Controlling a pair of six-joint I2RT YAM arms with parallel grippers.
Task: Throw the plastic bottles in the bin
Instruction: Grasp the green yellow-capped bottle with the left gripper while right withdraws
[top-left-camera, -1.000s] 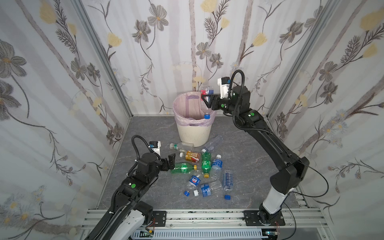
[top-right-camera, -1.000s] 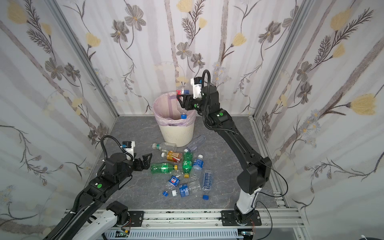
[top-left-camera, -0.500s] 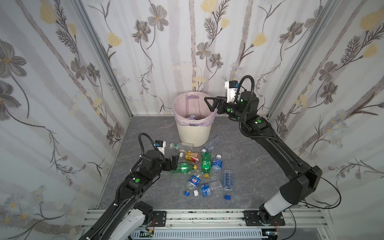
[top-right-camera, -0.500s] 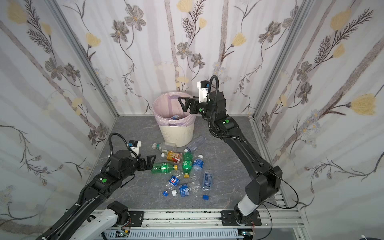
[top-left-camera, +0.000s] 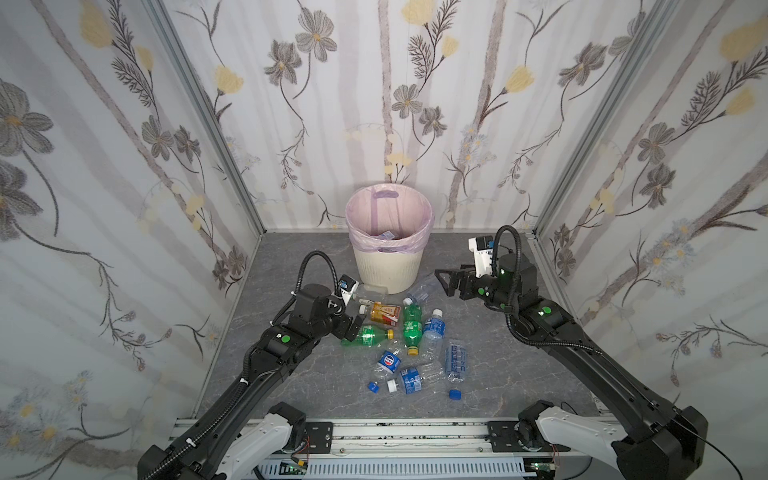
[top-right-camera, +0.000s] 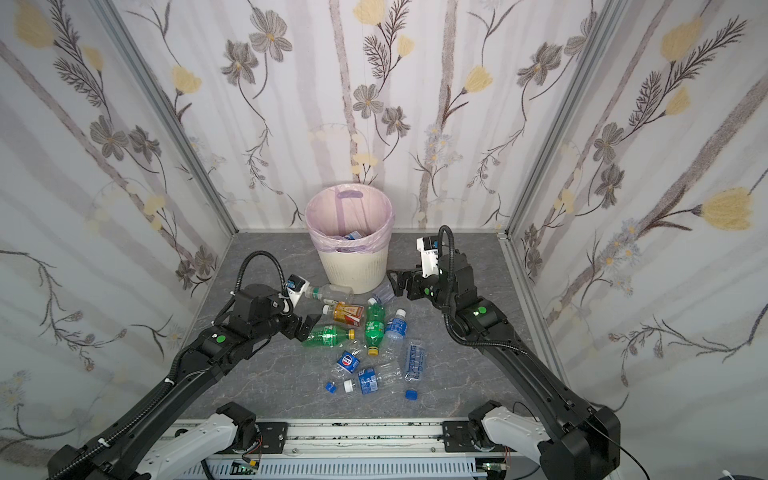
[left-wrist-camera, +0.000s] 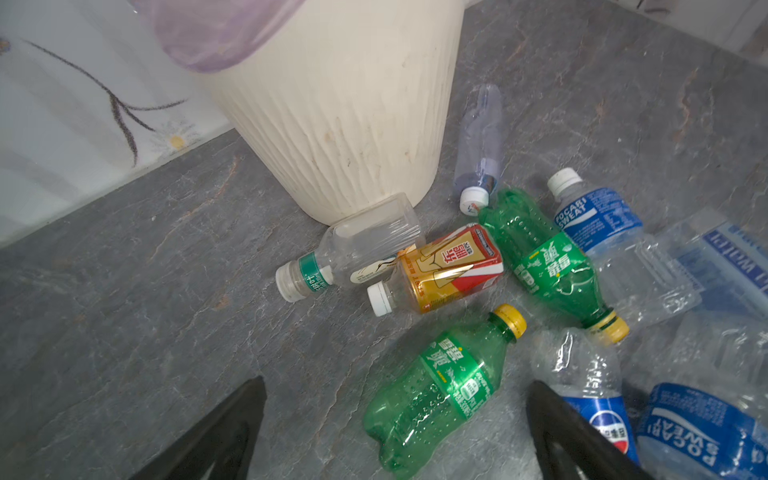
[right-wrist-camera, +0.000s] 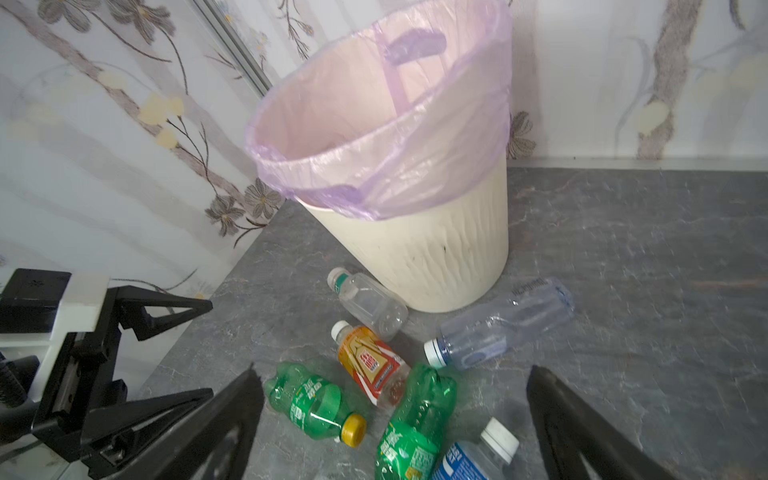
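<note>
- The grey stone floor (top-left-camera: 490, 357) carries everything I'm working with.
- The bin (top-left-camera: 388, 270) stands upright at the back of it, its lilac liner folded over the rim. In both top views I can make out a plastic bottle (top-right-camera: 353, 236) lying at the bottom of it.
- My left gripper (top-left-camera: 351, 326) sits low, in front of the bin and to its left. Its jaws are spread wide and grip nothing. From its wrist camera, the green bottle (left-wrist-camera: 440, 390) with the yellow cap lies just ahead, between the two fingers. I can't tell whether either finger touches it.
- My right gripper (top-left-camera: 446, 282) hangs beside the bin's right flank, above the floor. It is also wide open and empty.
- The rest of the bottles lie in a loose heap directly in front of the bin:
  - A clear bottle with a green neck band (left-wrist-camera: 361, 245) rests against the bin's base.
  - A bluish clear bottle (right-wrist-camera: 507, 320) lies just beside the bin's base on its right.
  - The red-orange labelled bottle (top-left-camera: 384, 312) touches the banded one, on the side away from the bin.
  - A second green bottle (top-left-camera: 410, 328) and a blue-labelled bottle (top-left-camera: 434, 330) lie side by side, further out.
  - A crushed Pepsi bottle (top-left-camera: 388, 361) and some clear ones lie furthest from the bin.
- A blue-capped bottle lies at the heap's outer edge, far from the bin.
</note>
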